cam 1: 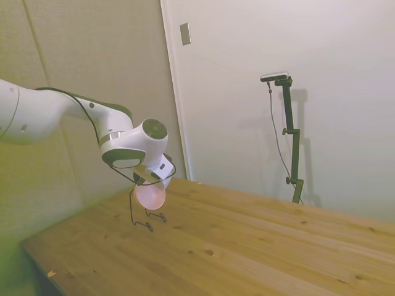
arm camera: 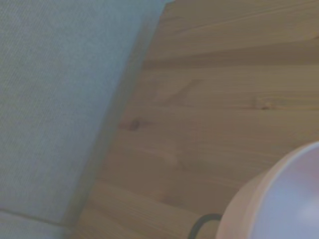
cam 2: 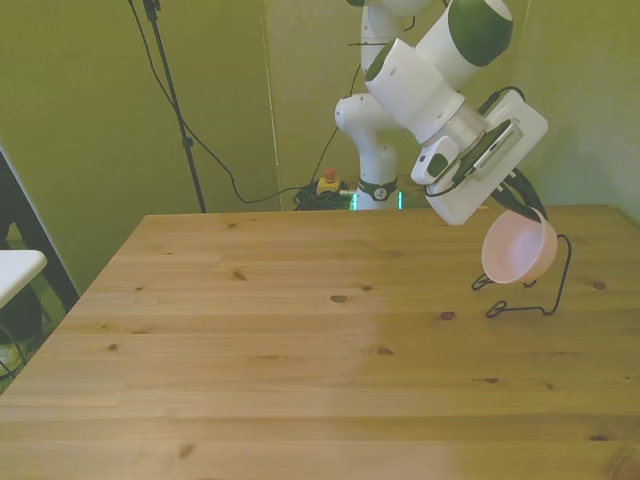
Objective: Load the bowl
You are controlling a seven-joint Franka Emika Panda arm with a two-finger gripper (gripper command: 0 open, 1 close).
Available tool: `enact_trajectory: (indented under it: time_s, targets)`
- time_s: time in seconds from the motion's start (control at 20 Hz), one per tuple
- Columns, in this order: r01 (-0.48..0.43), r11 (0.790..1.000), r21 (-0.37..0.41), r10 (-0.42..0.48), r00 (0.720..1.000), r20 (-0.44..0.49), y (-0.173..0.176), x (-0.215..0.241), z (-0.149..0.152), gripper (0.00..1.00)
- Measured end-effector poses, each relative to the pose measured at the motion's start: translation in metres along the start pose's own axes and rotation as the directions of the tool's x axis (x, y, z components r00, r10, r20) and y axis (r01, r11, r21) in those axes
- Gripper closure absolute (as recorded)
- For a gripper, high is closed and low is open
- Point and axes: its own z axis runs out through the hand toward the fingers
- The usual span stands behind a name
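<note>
The pale pink bowl (cam 1: pixel 151 197) (cam 2: pixel 518 250) hangs tilted on its side, a little above the table, at the front view's right. My gripper (cam 1: pixel 158 180) (cam 2: pixel 522 203) is at the bowl's upper rim and looks shut on it. Just beneath and behind the bowl stands a thin black wire rack (cam 1: pixel 133 213) (cam 2: pixel 560 285) on the wood. Whether the bowl touches the rack I cannot tell. The wrist view shows part of the bowl (arm camera: pixel 284 199) and a bit of rack wire (arm camera: pixel 200 225).
The wooden table (cam 2: pixel 300 350) stretches wide toward the front view's left. The rack stands near the table's edge, with a wall (arm camera: pixel 55 99) just beyond it. A white surface (cam 2: pixel 15 268) pokes in off the table at the front view's far left.
</note>
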Motion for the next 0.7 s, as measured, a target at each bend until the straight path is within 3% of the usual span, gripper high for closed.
enact_trajectory:
  time_s: [0.25, 0.7]
  targets:
    - [0.042, 0.996, 0.078, -0.046, 0.998, 0.049, 0.012, -0.003, 0.013, 1.00]
    - [0.058, 0.990, 0.128, -0.069, 0.995, 0.075, 0.031, 0.004, 0.032, 1.00]
